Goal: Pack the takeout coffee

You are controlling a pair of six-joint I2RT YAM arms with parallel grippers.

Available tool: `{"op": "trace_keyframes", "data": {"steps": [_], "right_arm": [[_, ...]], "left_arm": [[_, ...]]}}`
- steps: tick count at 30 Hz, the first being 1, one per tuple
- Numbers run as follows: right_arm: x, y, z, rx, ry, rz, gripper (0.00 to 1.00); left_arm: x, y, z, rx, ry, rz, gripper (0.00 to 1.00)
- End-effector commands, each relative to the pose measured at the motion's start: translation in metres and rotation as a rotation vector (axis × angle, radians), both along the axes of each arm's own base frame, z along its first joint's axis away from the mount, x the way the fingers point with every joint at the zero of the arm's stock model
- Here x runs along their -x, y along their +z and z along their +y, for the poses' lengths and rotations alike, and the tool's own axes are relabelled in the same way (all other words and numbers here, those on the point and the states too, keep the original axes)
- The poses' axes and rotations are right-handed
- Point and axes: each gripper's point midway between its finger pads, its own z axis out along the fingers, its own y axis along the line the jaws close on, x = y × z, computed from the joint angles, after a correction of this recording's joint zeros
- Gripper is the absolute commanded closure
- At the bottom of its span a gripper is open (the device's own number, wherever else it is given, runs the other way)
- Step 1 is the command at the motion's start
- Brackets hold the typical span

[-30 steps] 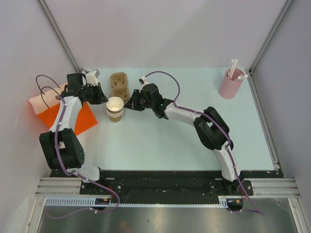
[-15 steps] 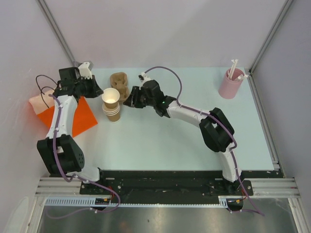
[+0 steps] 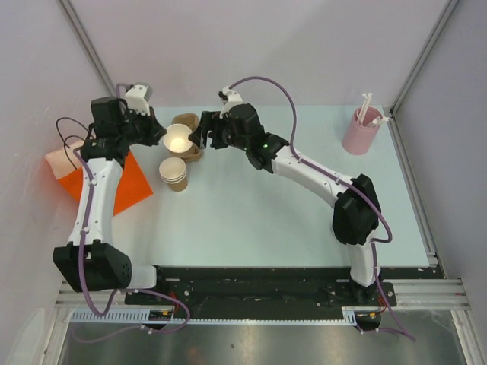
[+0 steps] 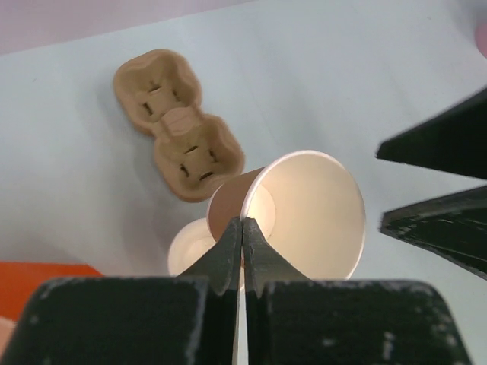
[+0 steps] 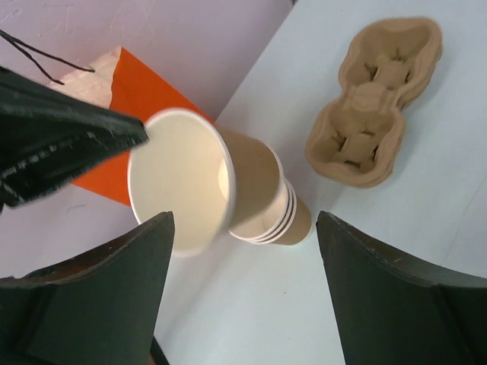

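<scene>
My left gripper (image 4: 243,228) is shut on the rim of one tan paper takeout coffee cup (image 4: 304,213) with a white inside and no lid. It holds the cup tilted in the air, mouth toward my right gripper (image 3: 196,138). In the top view this cup (image 3: 177,138) hangs over the near end of the pulp tray (image 3: 185,119). The stack of alike cups (image 3: 173,173) stands on the table just below it. My right gripper (image 5: 243,281) is open, with the held cup (image 5: 179,179) and the stack (image 5: 278,217) ahead of its jaws, touching neither.
An orange bag (image 3: 114,182) with black cord handles lies flat at the table's left edge. A pink cylinder (image 3: 360,131) with white straws stands at the back right. The brown two-cup tray (image 5: 377,99) lies by the back edge.
My left gripper has lifted the top cup off the stack, up and toward the back. My right gripper has opened wide and drawn back from the stack.
</scene>
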Motion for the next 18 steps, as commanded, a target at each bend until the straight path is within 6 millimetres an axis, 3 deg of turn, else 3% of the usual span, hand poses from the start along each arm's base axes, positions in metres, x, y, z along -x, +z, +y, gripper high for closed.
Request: {"op": "trace_keyframes", "data": {"steps": [1,3,4,7,11,16,17,18], "right_arm": [[-0.004,0.042,-0.012,0.056,-0.042,-0.119,0.19],[-0.005,0.036,-0.011,0.107,-0.041,-0.122,0.19],[-0.005,0.032,-0.011,0.124,-0.038,-0.119,0.19],[-0.010,0.017,-0.016,0.178,-0.064,-0.106,0.26],[-0.009,0.003,-0.020,0.226,-0.059,-0.094,0.52],[-0.006,-0.001,-0.025,0.254,-0.049,-0.107,0.68],[-0.005,-0.002,-0.027,0.258,-0.047,-0.103,0.81],[-0.005,-0.003,-0.028,0.258,-0.039,-0.099,0.86]], "left_arm": [[0.011,0.030,-0.030,-0.059,-0.080,-0.105,1.00],[0.012,0.032,-0.035,-0.059,-0.092,-0.111,1.00],[0.014,0.035,-0.047,-0.056,-0.125,-0.119,1.00],[0.017,0.038,-0.058,-0.043,-0.160,-0.123,1.00],[0.019,0.039,-0.065,-0.016,-0.186,-0.116,1.00],[0.019,0.030,-0.066,-0.012,-0.189,-0.094,1.00],[0.019,0.028,-0.067,-0.012,-0.193,-0.091,1.00],[0.020,0.026,-0.069,-0.012,-0.208,-0.088,1.00]]}}
